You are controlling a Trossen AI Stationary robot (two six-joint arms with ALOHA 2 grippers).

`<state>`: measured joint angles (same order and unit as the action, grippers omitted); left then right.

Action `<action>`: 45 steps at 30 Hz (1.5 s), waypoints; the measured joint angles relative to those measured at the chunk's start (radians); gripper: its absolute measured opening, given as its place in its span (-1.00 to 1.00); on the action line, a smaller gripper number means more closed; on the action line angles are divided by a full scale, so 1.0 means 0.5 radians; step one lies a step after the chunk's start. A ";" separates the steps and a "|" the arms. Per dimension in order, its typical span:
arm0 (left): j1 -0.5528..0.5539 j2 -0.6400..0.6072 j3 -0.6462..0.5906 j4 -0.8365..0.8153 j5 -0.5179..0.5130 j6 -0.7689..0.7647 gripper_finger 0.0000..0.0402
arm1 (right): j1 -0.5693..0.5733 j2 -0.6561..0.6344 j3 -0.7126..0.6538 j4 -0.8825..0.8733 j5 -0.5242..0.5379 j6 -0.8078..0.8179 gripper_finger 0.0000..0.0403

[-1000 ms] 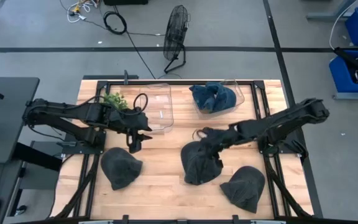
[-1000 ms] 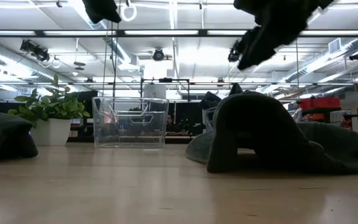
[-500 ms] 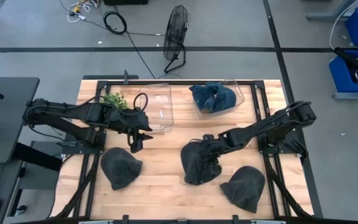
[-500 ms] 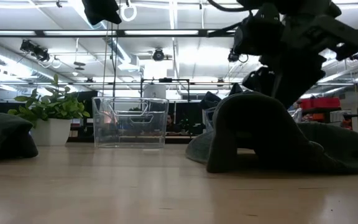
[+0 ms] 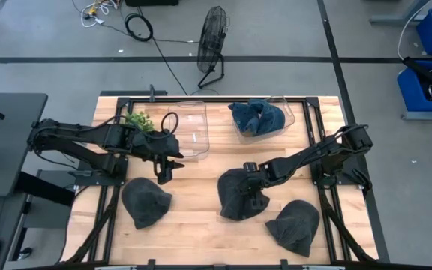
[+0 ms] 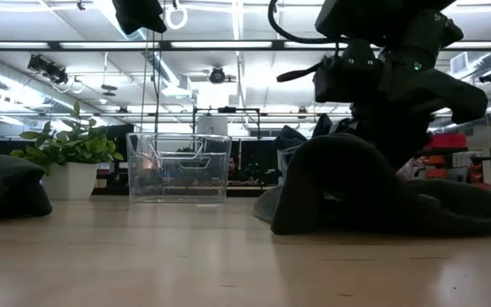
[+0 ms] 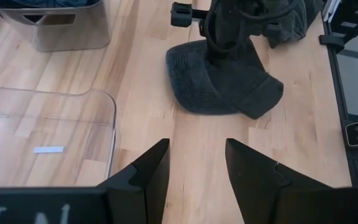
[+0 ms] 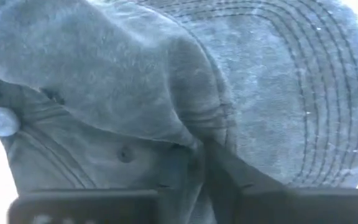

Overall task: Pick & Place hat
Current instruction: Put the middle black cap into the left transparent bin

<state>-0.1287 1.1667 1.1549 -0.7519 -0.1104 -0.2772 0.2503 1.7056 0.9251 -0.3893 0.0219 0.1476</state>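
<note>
Three dark grey caps lie on the wooden table: a left hat (image 5: 145, 203), a middle hat (image 5: 235, 199) and a right hat (image 5: 295, 225). My right gripper (image 5: 250, 185) is down on the middle hat's crown and closing on it. In the low view this hat (image 6: 348, 192) lies flattened under the arm. My left gripper (image 5: 161, 174) hovers open above bare wood, beside the clear bin (image 5: 189, 132), and touches nothing. A second bin (image 5: 259, 118) at the far edge holds blue hats. My right gripper (image 8: 197, 200) comes from above, slanting down, onto the middle hat's crown. A raised fold of the crown cloth (image 8: 188, 146) sits between the two fingers (image 8: 92, 205), near the top button (image 8: 0, 121). The hat rests on the table with its stitched brim (image 8: 303, 93) spread flat.
A small potted plant (image 5: 137, 120) stands at the far left, next to the clear bin. Black frame rails (image 5: 317, 127) border the table. Bare wood lies between the left and middle hats. A fan (image 5: 212, 41) stands on the floor beyond the far edge.
My right gripper has come down onto the middle hat. Its crown has been pressed lower; the arch under its edge in the low view has closed. My left arm has kept still.
</note>
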 joint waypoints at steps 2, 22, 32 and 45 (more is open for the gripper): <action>0.000 0.000 0.000 -0.001 0.000 0.000 -0.20 | 0.000 -0.008 -0.001 0.016 0.002 0.018 -0.90; 0.001 -0.101 0.000 -0.031 -0.182 0.013 -0.41 | -0.279 -0.282 0.873 -0.122 0.784 -0.481 -0.99; 0.001 -0.394 -0.002 -0.322 -0.460 0.076 -0.66 | -0.833 -0.162 0.933 0.243 0.208 -0.573 -1.00; 0.003 -0.552 -0.002 -0.502 -0.721 0.158 -0.92 | -1.023 0.392 1.359 0.403 0.091 -0.733 -1.00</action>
<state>-0.1272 0.8906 1.1542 -1.0027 -0.4709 -0.1980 -0.2613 1.9016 1.6048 -0.1878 0.0672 -0.2188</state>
